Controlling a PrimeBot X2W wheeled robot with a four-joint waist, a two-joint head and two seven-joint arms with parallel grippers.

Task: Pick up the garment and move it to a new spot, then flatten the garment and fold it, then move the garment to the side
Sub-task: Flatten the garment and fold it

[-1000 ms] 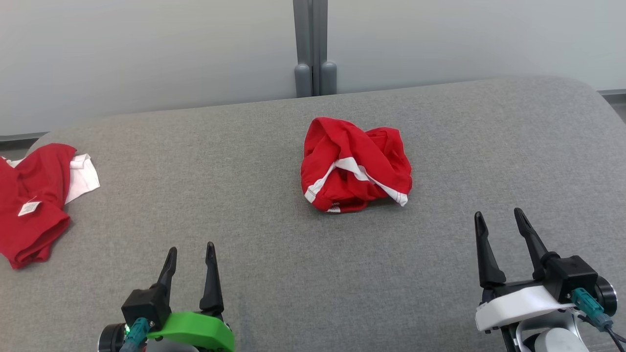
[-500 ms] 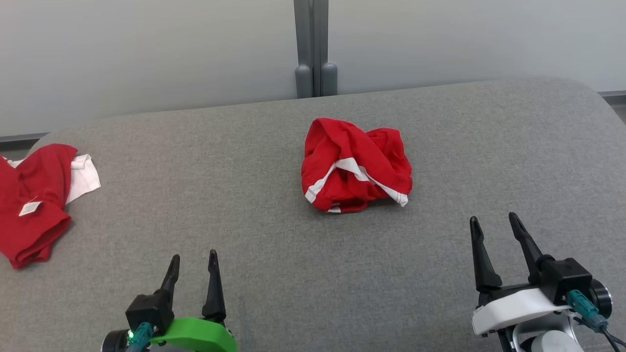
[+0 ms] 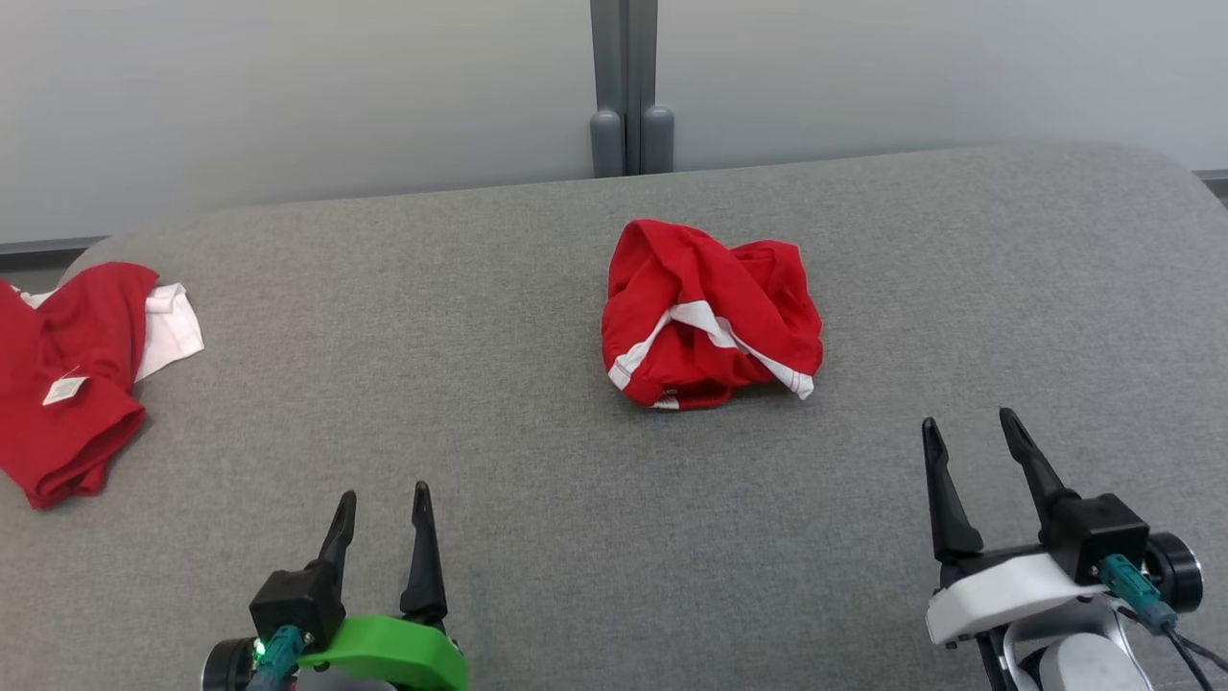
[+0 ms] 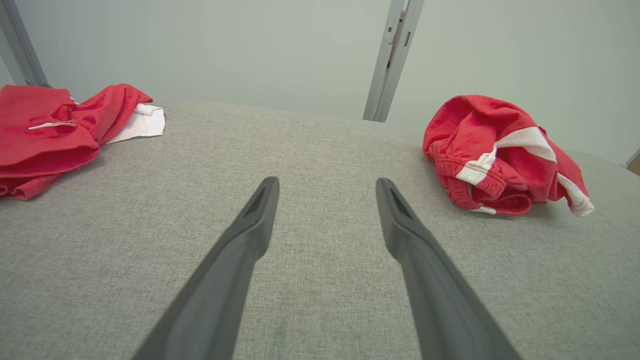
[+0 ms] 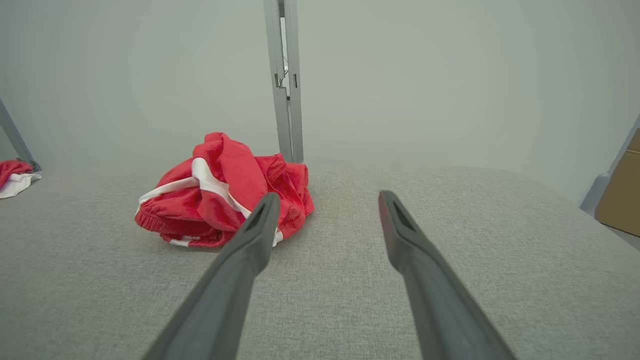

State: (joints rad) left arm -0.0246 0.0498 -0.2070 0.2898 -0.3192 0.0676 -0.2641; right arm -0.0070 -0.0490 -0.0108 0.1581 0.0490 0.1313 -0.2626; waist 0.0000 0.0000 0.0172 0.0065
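Note:
The garment [image 3: 710,326] is a crumpled red heap with white stripes, lying near the middle of the grey fabric surface [image 3: 460,365]. It appears at the right in the left wrist view [image 4: 500,150] and left of centre in the right wrist view [image 5: 220,200]. My left gripper [image 3: 384,491] stands open at the lower left, well short of the garment, with nothing between its fingers [image 4: 327,181]. My right gripper [image 3: 967,418] is open at the lower right, below and to the right of the garment, also with nothing in it [image 5: 328,195].
A second red and white piece of clothing [image 3: 67,384] lies at the surface's left edge. A grey post [image 3: 630,86] stands against the pale wall behind the surface. A cardboard box [image 5: 622,190] sits beyond the right end.
The head camera has shifted slightly, so the whole picture has slid a little. Both grippers stay open and near where they were; the left one sits slightly lower in the view.

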